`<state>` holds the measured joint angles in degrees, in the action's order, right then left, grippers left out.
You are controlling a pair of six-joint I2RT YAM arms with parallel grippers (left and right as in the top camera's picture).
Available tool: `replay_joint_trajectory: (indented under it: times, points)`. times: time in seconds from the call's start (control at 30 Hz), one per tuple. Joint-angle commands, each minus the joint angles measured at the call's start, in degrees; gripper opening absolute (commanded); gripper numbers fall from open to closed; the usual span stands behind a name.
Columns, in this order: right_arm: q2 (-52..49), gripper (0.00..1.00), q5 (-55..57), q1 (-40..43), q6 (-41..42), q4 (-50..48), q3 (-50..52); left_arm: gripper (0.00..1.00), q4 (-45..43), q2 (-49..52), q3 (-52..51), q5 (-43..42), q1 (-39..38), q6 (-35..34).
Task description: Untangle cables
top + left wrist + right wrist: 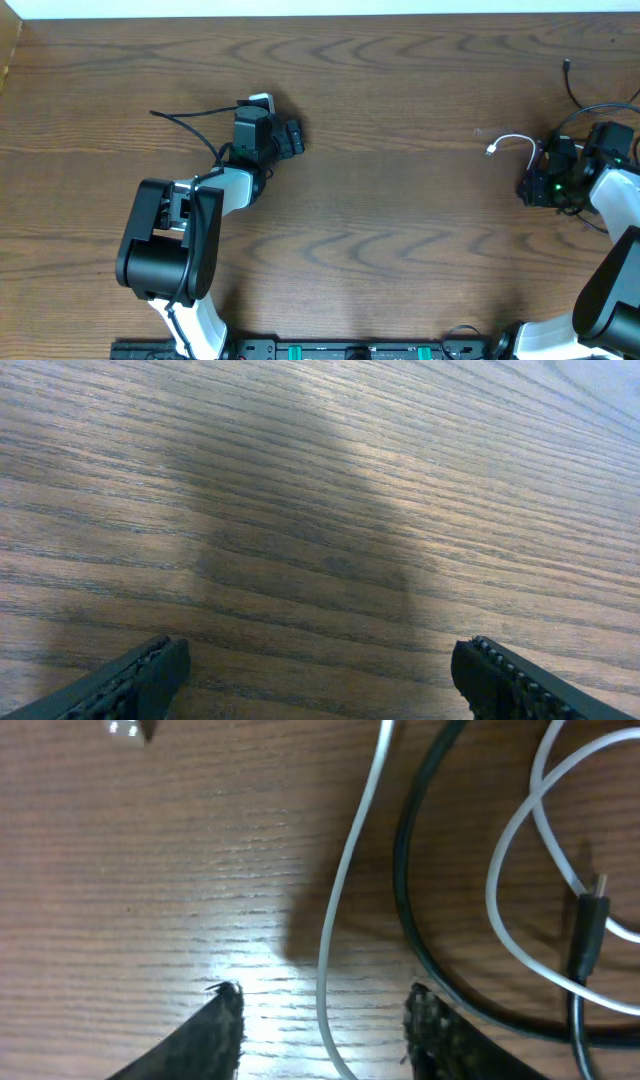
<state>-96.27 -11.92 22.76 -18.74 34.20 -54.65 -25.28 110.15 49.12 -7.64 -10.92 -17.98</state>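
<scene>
Lone black cord (185,118): is the left arm's own cable at the far left, well apart from the others.

Left gripper (320,682): released, with the jaws spread wide and only bare wood between them. It holds nothing.

White cord (345,870): lies at the right side of the table. Its small plug (492,150) points toward the middle, and its run curves back under the right arm.

Right gripper (322,1010): unclenched and low over the wood. The white cord passes between the jaws without being pinched.

Black cord (415,870): lies just beside the white one and bends under a white loop (520,850). A black plug end (590,930) lies across that loop (this is where the snarl is).

Handling: the cords look light, thin and limp. They would likely slide easily on the smooth wood, sag when lifted, and drag their neighbours wherever they cross.

Where to hold: probably the straight stretch of white cord between the jaws. It is clear of the crossings there, so it could be drawn toward its free plug end. The plugs look small and likely to snag, so a slow pull seems wise.
</scene>
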Motion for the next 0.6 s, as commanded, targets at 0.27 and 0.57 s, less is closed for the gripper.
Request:
replay_joint_trajectory:
  times: [0.27,0.57]
  points:
    - [-0.5,0.43,1.5,-0.3,-1.9,-0.5,1.5,0.89,1.0,0.2,-0.1,-0.9,0.2,0.1]
    - [-0.5,0.33,2.2,-0.4,-1.9,0.2,2.5,0.9,1.0,0.2,-0.1,-0.9,0.2,0.1]
